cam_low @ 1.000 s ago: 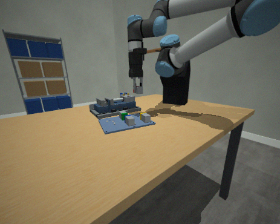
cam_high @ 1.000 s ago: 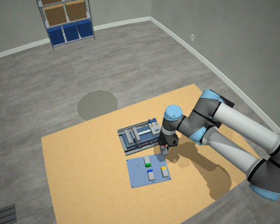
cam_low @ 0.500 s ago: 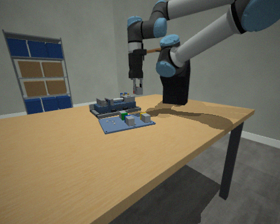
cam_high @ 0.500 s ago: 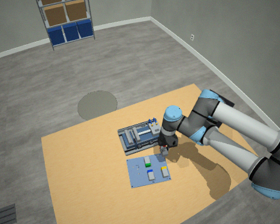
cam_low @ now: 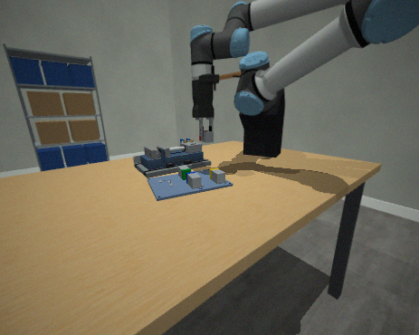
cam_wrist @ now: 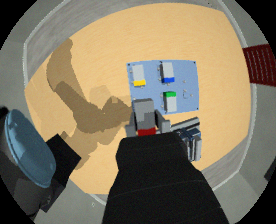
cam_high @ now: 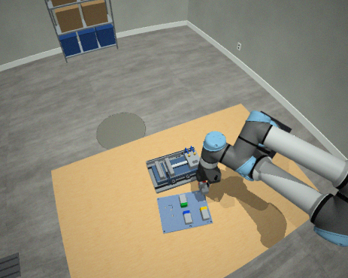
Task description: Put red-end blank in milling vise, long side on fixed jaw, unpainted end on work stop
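Between the gripper's (cam_high: pixel 204 184) (cam_low: pixel 205 128) (cam_wrist: pixel 148 125) fingers sits the red-ended blank (cam_high: pixel 204 187) (cam_low: pixel 207 136) (cam_wrist: pixel 144 111), above the table (cam_high: pixel 113 225) (cam_low: pixel 99 235) (cam_wrist: pixel 99 60).

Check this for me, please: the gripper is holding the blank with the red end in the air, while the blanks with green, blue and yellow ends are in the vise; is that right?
Not quite: the green-ended, blue-ended and yellow-ended blanks are on the blue plate, as the top view shows.
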Action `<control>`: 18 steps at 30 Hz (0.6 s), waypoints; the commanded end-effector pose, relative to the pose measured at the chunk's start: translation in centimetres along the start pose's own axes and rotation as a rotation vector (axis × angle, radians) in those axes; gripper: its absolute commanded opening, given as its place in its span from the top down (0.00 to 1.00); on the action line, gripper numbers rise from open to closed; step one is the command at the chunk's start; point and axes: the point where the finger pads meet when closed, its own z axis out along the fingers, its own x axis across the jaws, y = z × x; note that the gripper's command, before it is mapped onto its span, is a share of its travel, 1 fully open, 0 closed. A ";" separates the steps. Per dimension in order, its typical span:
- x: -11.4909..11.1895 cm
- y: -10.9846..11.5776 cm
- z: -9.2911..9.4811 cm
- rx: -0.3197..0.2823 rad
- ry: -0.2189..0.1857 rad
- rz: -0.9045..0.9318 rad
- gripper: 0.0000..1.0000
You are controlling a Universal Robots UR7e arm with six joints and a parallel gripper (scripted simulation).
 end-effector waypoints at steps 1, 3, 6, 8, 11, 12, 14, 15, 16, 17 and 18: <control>-0.1 0.0 0.1 0.001 -0.002 0.001 1.00; -0.1 0.0 0.1 0.001 -0.002 0.001 1.00; 0.0 0.0 0.1 0.000 0.000 0.000 1.00; -0.1 0.0 0.2 0.001 -0.001 0.001 1.00; -0.1 0.0 0.2 0.001 -0.002 0.001 1.00; -0.1 0.0 0.2 0.001 -0.002 0.001 1.00; -0.1 0.0 0.2 0.001 -0.002 0.001 1.00; -0.1 0.0 0.2 0.001 -0.002 0.001 1.00; -0.1 0.0 0.2 0.001 -0.002 0.001 1.00; -0.1 0.0 0.2 0.001 -0.002 0.001 1.00; -0.1 0.0 0.2 0.001 -0.002 0.001 1.00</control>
